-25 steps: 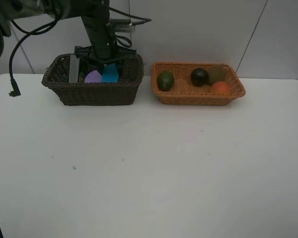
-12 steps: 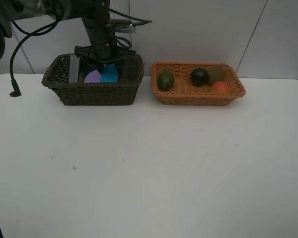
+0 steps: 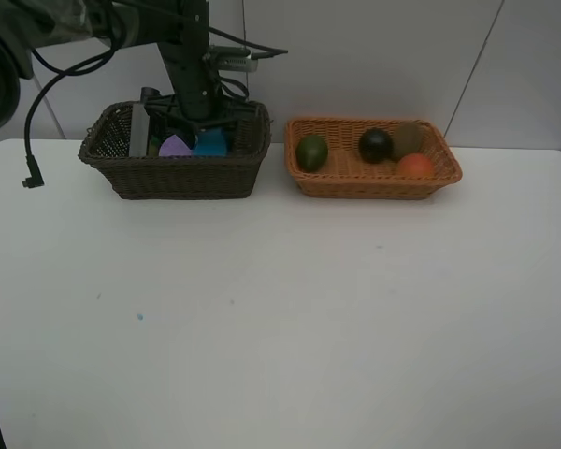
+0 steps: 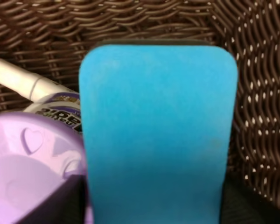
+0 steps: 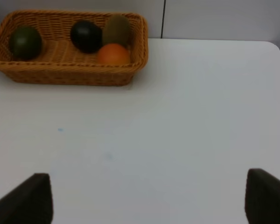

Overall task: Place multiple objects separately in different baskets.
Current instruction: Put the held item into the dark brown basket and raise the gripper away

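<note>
Since a second ago the left arm has been shifted slightly back over the dark brown basket (image 3: 173, 173), and the blue eraser (image 3: 211, 143) is now seen lower among the contents. On the white table (image 3: 280, 318) two baskets are set side by side at the far edge. In the orange-tan basket (image 3: 372, 182) four fruits are held — a green oval fruit (image 3: 311, 152), a dark mangosteen (image 3: 375, 144), a brown kiwi (image 3: 409, 138) and an orange-red peach (image 3: 415, 166). In the dark brown basket the purple-lidded tub (image 4: 28, 172), the white marker (image 4: 23, 81) and the blue eraser are kept together. The left gripper (image 3: 194, 126) is held directly above the eraser, its jaws spread at either side of it. The right gripper (image 5: 149, 198) is seen spread wide over bare table — nothing is held.
</note>
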Tool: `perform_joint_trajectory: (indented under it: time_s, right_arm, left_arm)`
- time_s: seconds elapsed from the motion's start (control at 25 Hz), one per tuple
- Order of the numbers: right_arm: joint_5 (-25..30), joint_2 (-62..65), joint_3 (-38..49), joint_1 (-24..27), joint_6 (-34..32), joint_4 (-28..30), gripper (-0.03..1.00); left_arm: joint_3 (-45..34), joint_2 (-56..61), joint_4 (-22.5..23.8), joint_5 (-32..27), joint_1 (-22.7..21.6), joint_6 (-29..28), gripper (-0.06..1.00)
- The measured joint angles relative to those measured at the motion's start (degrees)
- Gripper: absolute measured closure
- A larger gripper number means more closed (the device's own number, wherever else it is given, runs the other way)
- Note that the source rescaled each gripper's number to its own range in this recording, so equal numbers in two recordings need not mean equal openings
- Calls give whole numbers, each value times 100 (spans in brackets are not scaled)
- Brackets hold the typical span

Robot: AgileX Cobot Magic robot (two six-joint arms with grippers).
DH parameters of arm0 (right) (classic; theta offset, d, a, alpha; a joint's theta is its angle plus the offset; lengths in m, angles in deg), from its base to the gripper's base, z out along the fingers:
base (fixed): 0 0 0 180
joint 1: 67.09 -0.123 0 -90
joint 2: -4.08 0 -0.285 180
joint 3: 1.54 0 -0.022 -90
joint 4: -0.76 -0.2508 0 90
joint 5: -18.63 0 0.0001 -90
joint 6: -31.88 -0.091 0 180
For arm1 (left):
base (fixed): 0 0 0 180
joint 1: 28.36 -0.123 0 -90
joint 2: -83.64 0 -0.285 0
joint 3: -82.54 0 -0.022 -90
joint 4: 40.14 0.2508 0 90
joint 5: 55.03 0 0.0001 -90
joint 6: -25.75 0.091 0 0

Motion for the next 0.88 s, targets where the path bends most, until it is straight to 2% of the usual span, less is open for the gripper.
perform_joint_trajectory:
  time_s: [0.08, 0.2, 0.6, 0.88]
  right_arm:
    - [0, 0, 0, 0, 0, 0, -3]
    - [0, 0, 0, 0, 0, 0, -3]
    - [0, 0, 0, 0, 0, 0, -3]
    - [0, 0, 0, 0, 0, 0, -3]
  left_arm:
    - [0, -19, -47, 0, 0, 0, -3]
    - [0, -19, -80, 6, 0, 0, -5]
    - [0, -19, -105, -39, 0, 0, -5]
    - [0, 496, -235, -494, 0, 0, -5]
